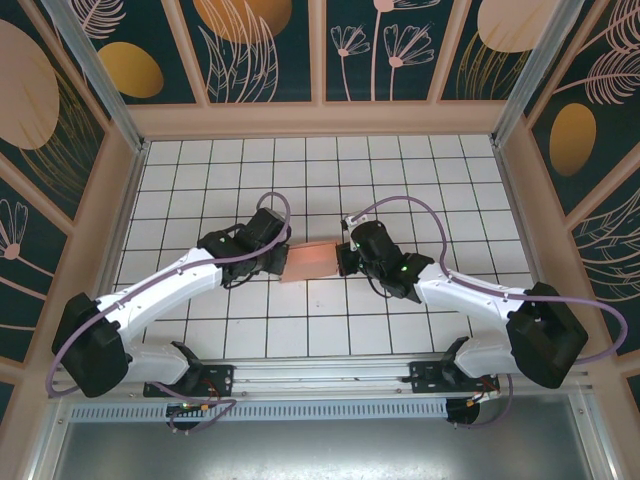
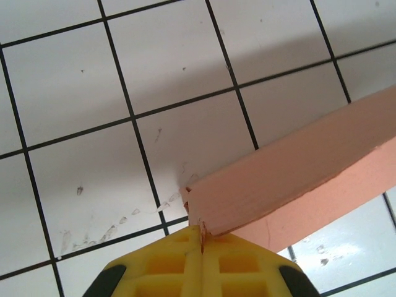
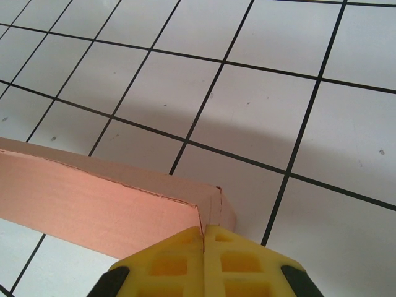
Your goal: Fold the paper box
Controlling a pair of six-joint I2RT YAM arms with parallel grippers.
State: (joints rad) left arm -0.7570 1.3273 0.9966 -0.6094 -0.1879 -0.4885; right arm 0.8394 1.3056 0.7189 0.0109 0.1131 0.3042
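Observation:
The paper box (image 1: 312,262) is a salmon-pink, folded-up rectangular box in the middle of the white tiled floor, spanning the gap between my two grippers. My left gripper (image 1: 284,263) is at its left end. In the left wrist view the yellow fingers (image 2: 167,266) are shut on a thin cardboard edge at the corner of the paper box (image 2: 297,179). My right gripper (image 1: 344,258) is at its right end. Its yellow fingers (image 3: 247,263) are shut on the corner seam of the paper box (image 3: 93,198). The box's shadow on the tiles suggests it hangs slightly above the floor.
The tiled floor (image 1: 440,180) is enclosed by a dark teal, patterned back wall (image 1: 320,120) and side walls (image 1: 100,220) with beige frames and metal corner posts (image 1: 525,70). Both arm bases (image 1: 190,380) sit on a rail at the near edge.

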